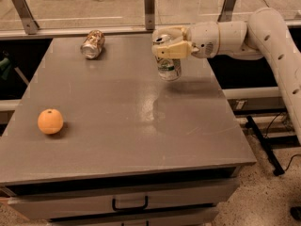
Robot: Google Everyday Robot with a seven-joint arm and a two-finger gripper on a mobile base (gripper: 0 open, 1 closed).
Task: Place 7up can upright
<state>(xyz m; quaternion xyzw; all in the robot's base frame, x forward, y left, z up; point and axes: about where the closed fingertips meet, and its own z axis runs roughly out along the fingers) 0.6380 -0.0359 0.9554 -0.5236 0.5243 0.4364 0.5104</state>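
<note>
7up can [169,68] hangs nearly upright over the table [141,145], pinched by the gripper [164,48]. A gold can [92,44] lies far left, an orange [50,121] well apart. The arm [263,32] reaches in from the right.

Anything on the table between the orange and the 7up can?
Nothing: the camera view shows bare table between the orange and the 7up can, which the claw grips over its far right part.

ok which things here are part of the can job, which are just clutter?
Job: 7up can, roughly upright, held above the table; gripper, shut on its top, far right.
Clutter: gold can, on its side, far left; orange, near left.
</note>
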